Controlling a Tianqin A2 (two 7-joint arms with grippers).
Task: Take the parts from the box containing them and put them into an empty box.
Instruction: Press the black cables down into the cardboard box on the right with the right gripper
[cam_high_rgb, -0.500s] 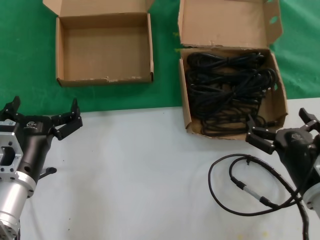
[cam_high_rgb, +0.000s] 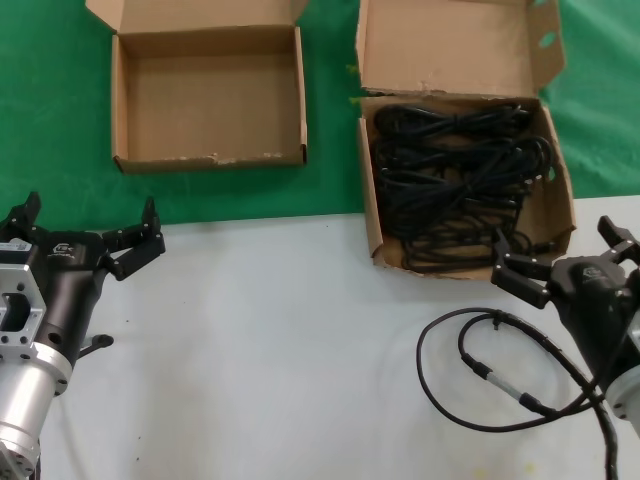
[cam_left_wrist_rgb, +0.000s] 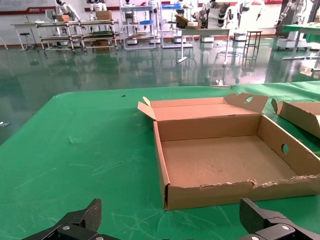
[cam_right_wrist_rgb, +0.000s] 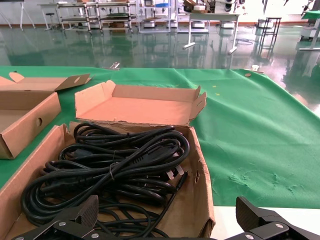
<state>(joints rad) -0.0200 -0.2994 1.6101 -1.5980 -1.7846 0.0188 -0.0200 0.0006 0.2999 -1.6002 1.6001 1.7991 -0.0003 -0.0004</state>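
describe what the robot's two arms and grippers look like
Left gripper and right gripper: black, with angular two-finger claws on dark cylindrical wrists. The left arm has a silver metal segment and a small white logo. A thick black cable with a silver connector loops off the right arm.

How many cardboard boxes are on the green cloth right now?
2: the empty box ahead of the left claw, and the box holding the cable bundles, its rim just ahead of the right claw.

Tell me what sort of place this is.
Probably a robotics lab or test hall: a glossy green floor, metal shelving racks and other robots on stands stand beyond the green-clothed table.
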